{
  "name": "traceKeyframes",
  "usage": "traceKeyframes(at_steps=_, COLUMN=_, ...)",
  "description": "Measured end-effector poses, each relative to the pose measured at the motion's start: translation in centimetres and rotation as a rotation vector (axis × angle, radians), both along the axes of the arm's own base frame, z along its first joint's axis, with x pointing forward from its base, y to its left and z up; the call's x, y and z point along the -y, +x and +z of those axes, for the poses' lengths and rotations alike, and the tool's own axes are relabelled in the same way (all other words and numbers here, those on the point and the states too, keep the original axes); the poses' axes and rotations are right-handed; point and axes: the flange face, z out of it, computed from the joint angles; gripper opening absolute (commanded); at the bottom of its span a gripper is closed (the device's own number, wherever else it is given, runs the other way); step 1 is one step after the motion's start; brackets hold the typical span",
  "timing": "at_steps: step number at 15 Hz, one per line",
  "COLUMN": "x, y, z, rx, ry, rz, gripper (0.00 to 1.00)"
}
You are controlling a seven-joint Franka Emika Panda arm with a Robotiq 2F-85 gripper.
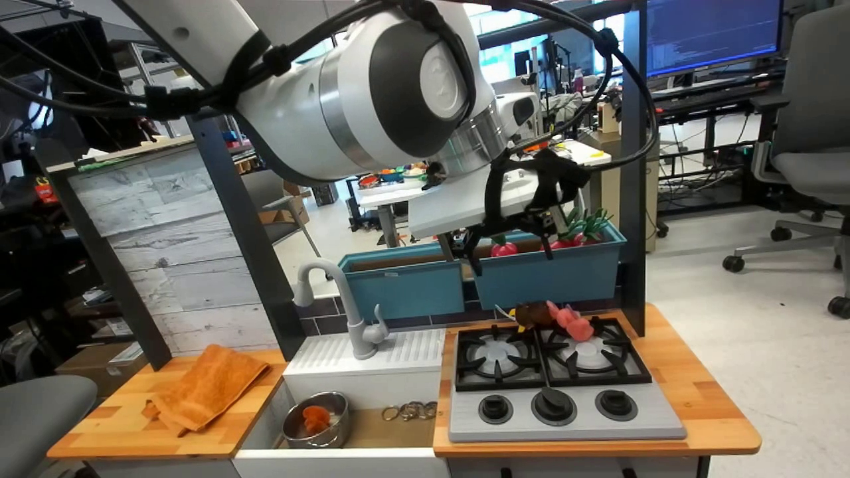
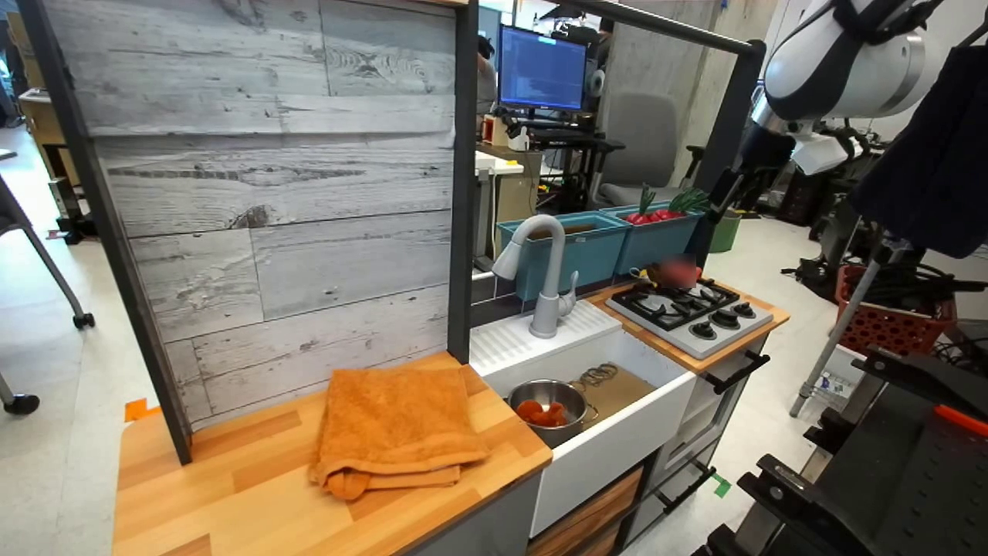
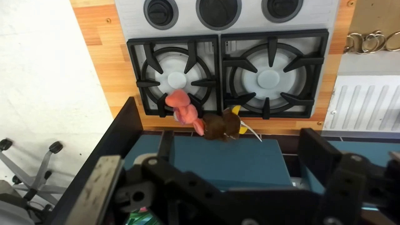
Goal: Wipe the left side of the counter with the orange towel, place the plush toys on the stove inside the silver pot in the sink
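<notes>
The orange towel lies folded on the left counter; it also shows in an exterior view. The silver pot stands in the white sink with an orange plush toy inside. A pink plush toy and a brown plush toy with yellow parts lie touching at the stove's rear edge. My gripper is open and empty, above and behind these toys, in front of the planters. In an exterior view the gripper hangs well above the stove.
Teal planters with red radishes line the back. A grey faucet rises behind the sink. Metal rings lie in the sink. A dark post stands at the right rear, a wood-plank panel behind the left counter.
</notes>
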Motion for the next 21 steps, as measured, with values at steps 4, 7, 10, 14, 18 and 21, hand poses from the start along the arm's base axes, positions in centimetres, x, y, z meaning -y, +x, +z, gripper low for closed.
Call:
traceKeyframes(at_steps=4, x=0.1, y=0.5, z=-2.6, rx=0.054, ry=-0.01, rz=-0.026, gripper=1.0)
traceKeyframes(at_steps=7, x=0.4, y=1.5, z=-5.7, rx=0.073, ry=-0.006, rz=-0.04, gripper=1.0)
traceKeyframes(at_steps=10, x=0.3, y=3.2, z=-8.6, rx=0.099, ry=0.003, rz=-0.056, gripper=1.0)
traceKeyframes(at_steps=14, x=0.5, y=5.3, z=-9.6, rx=0.142, ry=0.007, rz=-0.083, gripper=1.0)
traceKeyframes(at_steps=18, x=0.5, y=5.4, z=-9.6, rx=0.144, ry=0.006, rz=-0.082, gripper=1.0)
traceKeyframes(at_steps=21, x=0.1, y=5.8, z=-10.5, rx=0.141, ry=-0.01, rz=-0.111, gripper=1.0)
